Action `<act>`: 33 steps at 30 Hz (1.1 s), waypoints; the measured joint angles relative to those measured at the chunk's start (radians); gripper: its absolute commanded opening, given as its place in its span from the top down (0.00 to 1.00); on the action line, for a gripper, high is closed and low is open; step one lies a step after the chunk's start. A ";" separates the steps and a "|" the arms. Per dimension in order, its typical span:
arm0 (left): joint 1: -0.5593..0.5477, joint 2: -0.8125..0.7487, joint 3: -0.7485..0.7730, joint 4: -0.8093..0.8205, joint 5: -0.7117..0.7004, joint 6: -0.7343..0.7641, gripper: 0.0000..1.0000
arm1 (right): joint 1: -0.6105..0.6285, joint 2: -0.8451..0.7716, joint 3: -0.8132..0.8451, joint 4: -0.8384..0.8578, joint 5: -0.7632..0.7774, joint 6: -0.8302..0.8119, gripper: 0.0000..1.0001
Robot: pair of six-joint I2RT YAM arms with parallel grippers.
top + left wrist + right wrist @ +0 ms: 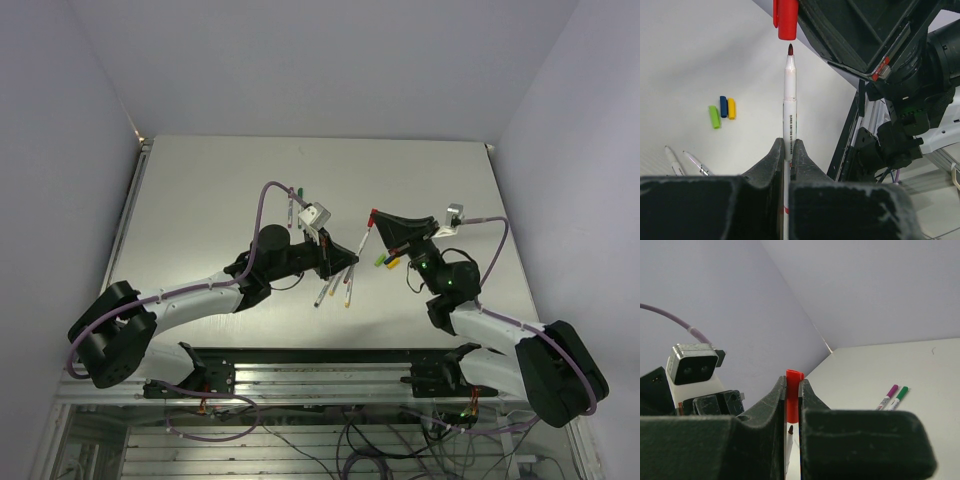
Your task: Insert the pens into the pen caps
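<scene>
Between the two grippers it's tip against cap, so let's count. One pen is up in the air: the left gripper (788,145) is clenched on the red-tipped pen (789,100), with the fingers pinching the lower barrel and the stick rising straight out beyond them. It's a slim white barrel with small dark print along it, a slightly narrower neck, and a dark red pointed nib at the far end.

Right past that nib hangs one cap, the red cap (786,20), clamped in the right gripper (792,386) with its open mouth facing the nib. A small gap separates them, so the tip is not inside. The two are roughly in line.

Three caps lie loose on the tabletop (220,190), off to the left of the left gripper and out beyond its fingers. The green cap (714,116), blue cap (723,106) and yellow cap (731,108) are all short and stubby, lying side by side in a tight little row.

Nearer in, low and left beside the left gripper's body, three more pens lie flat and close together: the outer pen, the middle pen and the inner pen (696,162). All are pale and thin, and their tip colours are too small to tell from here.

Off to the right of the right gripper, out on the tabletop, sit another two: the magenta-ended pen (888,396) and the green-ended pen (899,396). They lie parallel, just beside each other, coloured ends pointing away from the gripper.

That makes six pens and four caps on show.
</scene>
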State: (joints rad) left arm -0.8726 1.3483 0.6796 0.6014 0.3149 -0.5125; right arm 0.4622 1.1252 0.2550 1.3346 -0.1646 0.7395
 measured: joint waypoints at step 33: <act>0.000 -0.002 -0.023 0.038 -0.025 -0.005 0.93 | 0.029 0.028 -0.001 0.006 0.002 0.006 1.00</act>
State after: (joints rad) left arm -0.8726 1.3464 0.6567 0.6395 0.2901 -0.5179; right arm 0.4915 1.1530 0.2543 1.3411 -0.1623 0.7456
